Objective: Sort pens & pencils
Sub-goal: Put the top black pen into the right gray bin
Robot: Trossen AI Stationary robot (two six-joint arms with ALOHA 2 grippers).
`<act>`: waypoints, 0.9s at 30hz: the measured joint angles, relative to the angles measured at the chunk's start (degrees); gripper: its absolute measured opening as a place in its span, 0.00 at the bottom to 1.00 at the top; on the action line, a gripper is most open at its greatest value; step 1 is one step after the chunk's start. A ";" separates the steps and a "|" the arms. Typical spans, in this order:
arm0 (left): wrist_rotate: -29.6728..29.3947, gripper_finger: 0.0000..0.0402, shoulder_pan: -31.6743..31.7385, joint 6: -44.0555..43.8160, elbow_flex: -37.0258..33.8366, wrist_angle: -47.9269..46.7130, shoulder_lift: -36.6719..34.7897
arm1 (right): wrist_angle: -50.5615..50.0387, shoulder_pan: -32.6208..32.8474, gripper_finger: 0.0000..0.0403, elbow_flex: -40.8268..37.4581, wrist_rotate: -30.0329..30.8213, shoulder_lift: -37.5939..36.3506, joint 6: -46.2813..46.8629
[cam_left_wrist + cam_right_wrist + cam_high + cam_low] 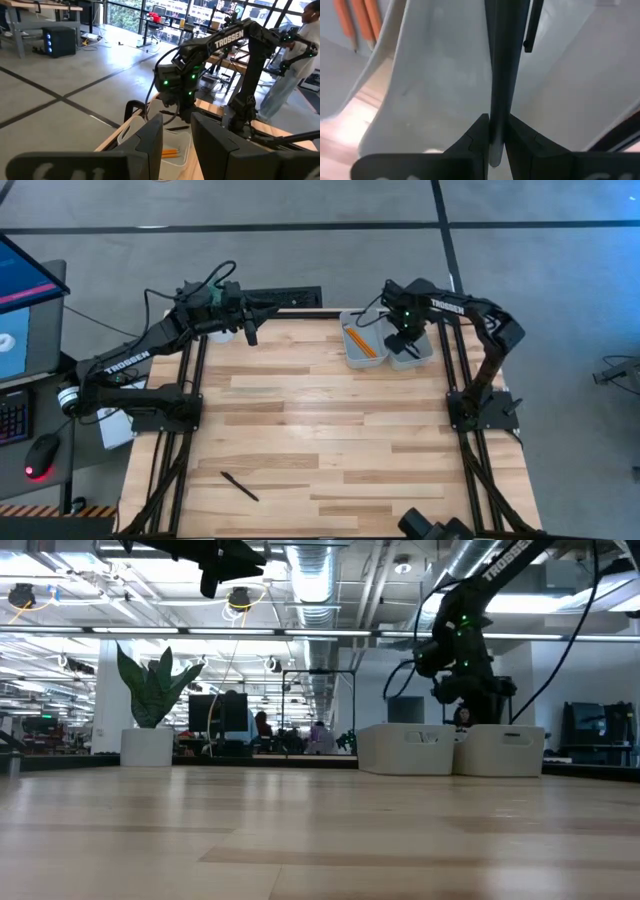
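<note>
The right tool gripped a black pen over the right-hand bin. Orange pencils lay in the neighbouring bin. The left tool hung open above the desk's far edge.

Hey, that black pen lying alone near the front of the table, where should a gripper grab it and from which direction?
Probably at mid-shaft, from straight above. The pen lies flat on the table, slanted, with nothing beside it, so fingers should close across its thin width, turned square to the slant.

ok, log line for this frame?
right gripper: shut on pen, over right bin | left gripper: open, raised at far-left edge | pencils: left bin | one pen: on table
</note>
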 joint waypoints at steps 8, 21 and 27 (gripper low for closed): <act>-0.02 0.23 0.00 -0.02 0.01 -1.30 0.02 | -0.45 0.00 0.17 0.00 0.89 4.64 -1.45; -0.02 0.23 0.00 -0.06 0.01 -2.54 0.02 | -0.25 -0.07 0.17 0.04 -0.14 11.14 -2.17; -0.02 0.23 0.00 -0.04 0.01 -2.84 0.02 | 0.71 0.13 0.17 0.04 0.51 10.60 -3.08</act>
